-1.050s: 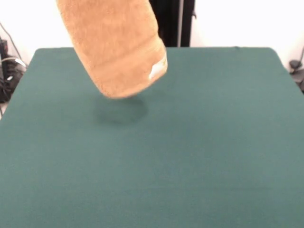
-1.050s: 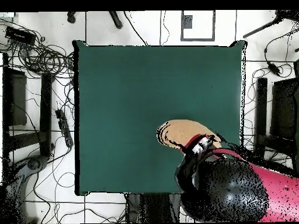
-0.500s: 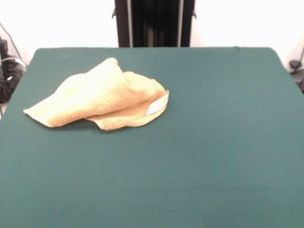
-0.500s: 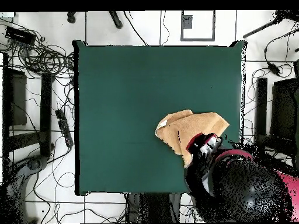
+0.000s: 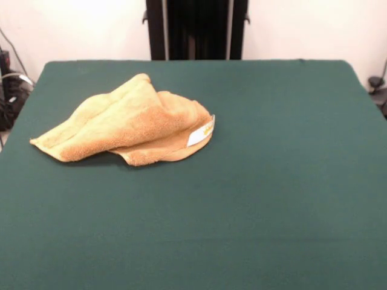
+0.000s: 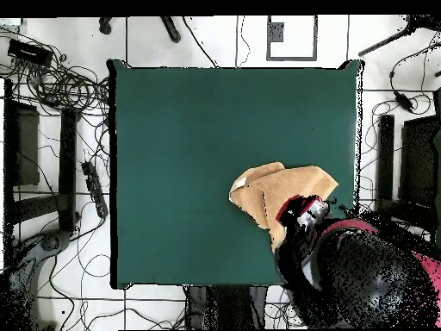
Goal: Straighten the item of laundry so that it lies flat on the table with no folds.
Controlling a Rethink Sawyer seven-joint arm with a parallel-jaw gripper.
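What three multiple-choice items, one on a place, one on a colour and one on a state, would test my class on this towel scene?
1. In the front view, where does the towel lie on the table?
A. left of middle, toward the far side
B. near right corner
C. hanging off the near edge

2. What colour is the table top?
A. white
B. dark green
C. red

3. How does the towel lie?
A. spread flat
B. rolled into a tube
C. crumpled, with folds

Answers:
1 A, it sits in the upper left part of the table.
2 B, the felt-like top is dark green.
3 C, layers overlap and a small white tag shows at its right edge.
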